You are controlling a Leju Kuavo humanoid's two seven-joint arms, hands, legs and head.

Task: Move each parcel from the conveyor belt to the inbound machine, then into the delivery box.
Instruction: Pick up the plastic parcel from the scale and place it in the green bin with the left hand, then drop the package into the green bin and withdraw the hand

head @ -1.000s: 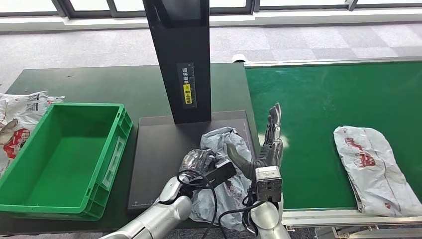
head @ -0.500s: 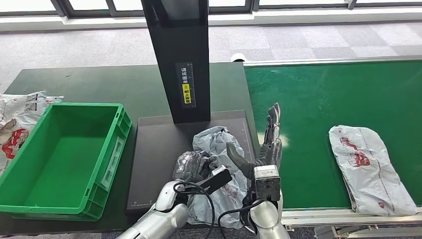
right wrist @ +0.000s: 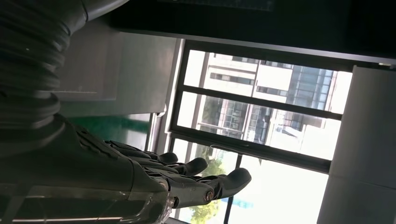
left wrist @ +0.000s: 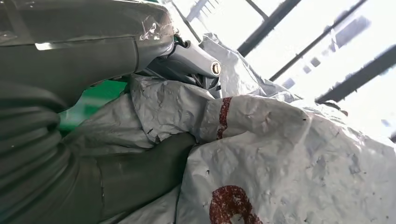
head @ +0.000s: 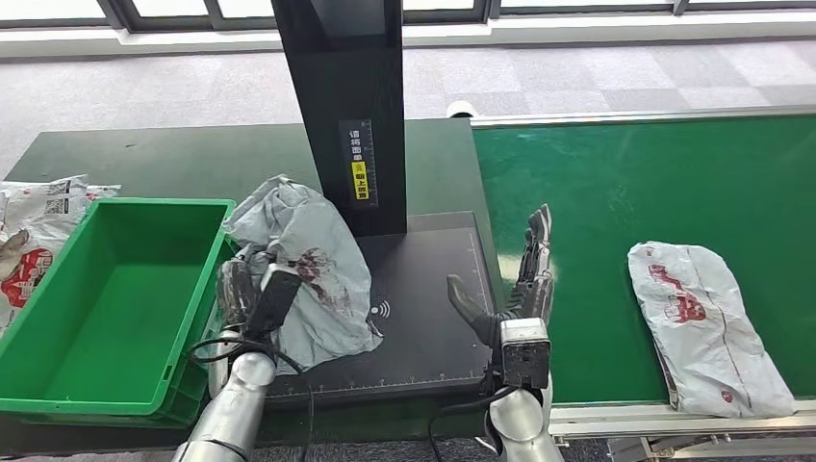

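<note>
My left hand (head: 245, 289) grips a crumpled grey parcel (head: 300, 265) with red print, lifted over the left edge of the black inbound machine plate (head: 423, 308), beside the green delivery box (head: 115, 298). In the left wrist view the grey parcel (left wrist: 261, 140) bulges over the fingers (left wrist: 140, 163) that clasp it. My right hand (head: 520, 289) stands open with straight fingers at the plate's right edge, next to the green conveyor belt (head: 625, 192); in the right wrist view the hand (right wrist: 177, 177) holds nothing. A second white parcel (head: 702, 322) lies on the belt at the right.
The machine's black scanner column (head: 342, 106) rises behind the plate. More white parcels (head: 38, 221) lie on the dark table left of the box. The box is empty inside.
My left hand has carried the grey parcel from the plate's front centre up and left to the box's rim. The white parcel on the belt has drifted slightly left. The right hand has stayed put.
</note>
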